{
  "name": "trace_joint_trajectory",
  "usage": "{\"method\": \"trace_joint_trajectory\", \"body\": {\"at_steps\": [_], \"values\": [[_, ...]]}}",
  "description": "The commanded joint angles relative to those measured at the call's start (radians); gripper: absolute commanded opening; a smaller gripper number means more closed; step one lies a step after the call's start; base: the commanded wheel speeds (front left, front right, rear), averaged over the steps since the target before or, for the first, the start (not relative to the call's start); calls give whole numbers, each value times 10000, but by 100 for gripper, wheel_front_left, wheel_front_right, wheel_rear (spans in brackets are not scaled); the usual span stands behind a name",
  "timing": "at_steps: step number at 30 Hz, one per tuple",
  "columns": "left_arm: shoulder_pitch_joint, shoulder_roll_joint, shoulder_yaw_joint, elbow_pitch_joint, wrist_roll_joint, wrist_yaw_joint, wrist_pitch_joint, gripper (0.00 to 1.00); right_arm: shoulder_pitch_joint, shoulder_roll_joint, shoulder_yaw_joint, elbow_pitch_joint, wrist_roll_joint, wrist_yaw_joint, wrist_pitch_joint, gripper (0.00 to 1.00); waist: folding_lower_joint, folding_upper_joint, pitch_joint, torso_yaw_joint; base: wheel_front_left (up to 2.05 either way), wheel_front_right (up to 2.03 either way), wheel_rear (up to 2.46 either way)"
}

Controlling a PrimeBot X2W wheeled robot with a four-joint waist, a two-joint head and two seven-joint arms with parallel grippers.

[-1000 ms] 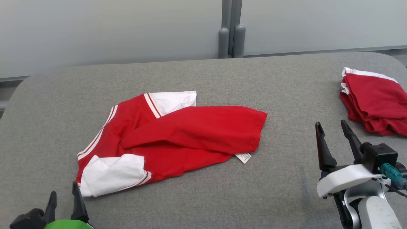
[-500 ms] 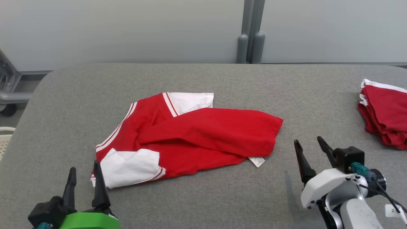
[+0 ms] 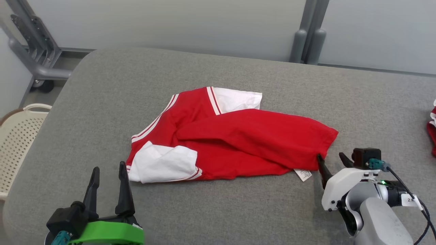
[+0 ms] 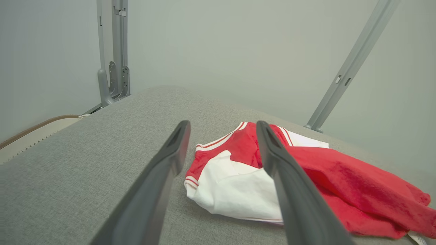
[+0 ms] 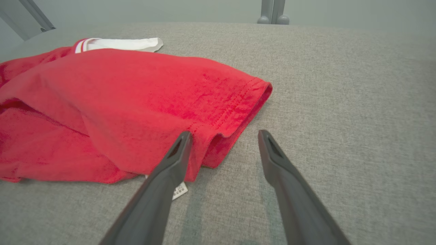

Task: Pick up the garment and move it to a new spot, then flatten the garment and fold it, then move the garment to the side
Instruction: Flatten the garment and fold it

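The garment [image 3: 245,143] is spread crumpled mid-bench [image 3: 238,211], its long axis set left to right. Both pairs of jaws are held wide and empty. The hem corner [image 3: 327,139] is found just beside the right jaws, while the white sleeve [image 3: 163,165] is left farther from the left jaws.

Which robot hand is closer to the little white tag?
Right. The right gripper is just beside the tag; the left gripper is far across, near the white sleeve.

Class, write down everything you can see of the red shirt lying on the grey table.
The red shirt looks like soft knit cotton, with white sleeves, red-and-white striped trim and a white label at its hem. It lies crumpled, partly folded over itself, on the grey table. The open right gripper stands at its hem corner; contact is unclear.
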Motion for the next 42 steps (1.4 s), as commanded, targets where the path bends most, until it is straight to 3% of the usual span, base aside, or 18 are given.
{"method": "trace_joint_trajectory", "body": {"at_steps": [1,13,15,18,25,31,37,42], "values": [[-157,-19,-3,-46,37,22,-35,100,-242,-38,-87,263,12,-1,64,100,0,54,279,329,0,0,0],[-263,-118,-6,-36,36,41,-79,100,-1531,-25,125,2629,101,1,521,98,0,54,373,477,0,0,0],[-285,-122,15,-34,41,38,-86,100,-1675,-18,312,2825,133,1,487,47,0,54,387,444,0,0,0],[-310,-127,34,-43,56,25,-93,100,-1881,-27,496,3148,218,-2,440,0,0,54,426,399,0,0,0],[-354,-113,79,-16,98,21,-81,100,-2552,-45,507,3295,29,-7,-288,0,0,54,463,285,0,0,0],[-240,-165,44,19,105,15,-80,100,-3056,-97,235,2689,-359,-7,-990,0,0,54,327,0,0,0,0],[-146,-202,17,13,106,-2,-83,100,-2990,-304,100,1244,-351,-7,-852,0,0,54,171,-318,0,0,0],[-78,-231,44,-44,114,9,-85,100,-2134,-450,-191,-485,-285,-7,105,0,0,54,173,-510,0,0,0]]}}
